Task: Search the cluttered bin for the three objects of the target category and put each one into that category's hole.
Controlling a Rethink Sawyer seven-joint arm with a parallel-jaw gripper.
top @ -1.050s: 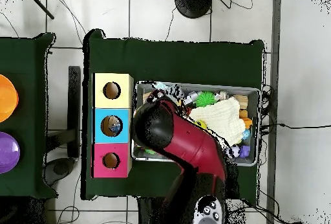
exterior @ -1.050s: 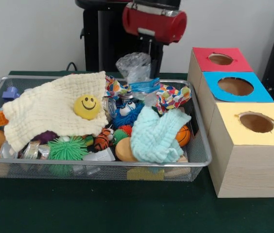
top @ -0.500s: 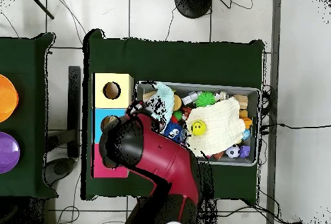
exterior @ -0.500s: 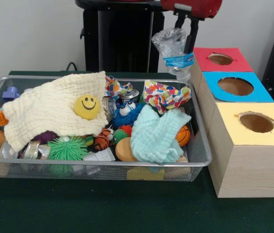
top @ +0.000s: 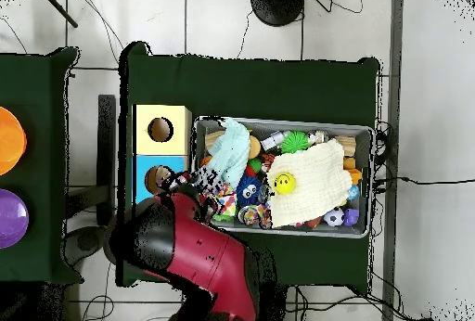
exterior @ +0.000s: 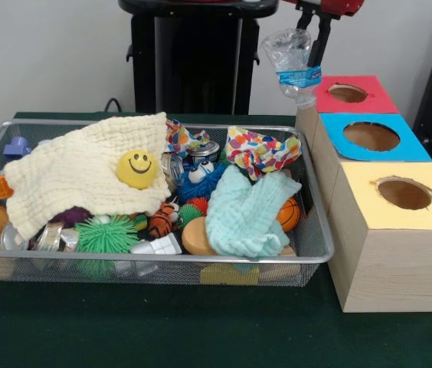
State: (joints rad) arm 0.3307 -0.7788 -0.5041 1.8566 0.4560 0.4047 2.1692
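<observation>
My gripper [exterior: 313, 42] hangs at the top of the front view, shut on a crumpled clear plastic bottle [exterior: 292, 57] with a blue label. The bottle dangles just left of the red-topped box [exterior: 350, 93], above the bin's right rim. Nearer the camera stand the blue-topped box [exterior: 371, 136] and the yellow-topped box [exterior: 404, 193], each with a round hole. In the overhead view the red arm [top: 176, 243] covers the red box and hides the gripper. The yellow box [top: 160, 129] and blue box [top: 158, 178] show there.
The wire bin [exterior: 308, 257] holds a cream cloth [exterior: 78, 172] under a yellow smiley ball [exterior: 137, 169], a light blue cloth [exterior: 247, 211], a dotted cloth [exterior: 262, 151], a green spiky ball [exterior: 106, 234], a metal can [exterior: 201, 151] and several small toys.
The gripper has carried the plastic bottle right, toward the red-topped box. The bin's contents have stayed put.
</observation>
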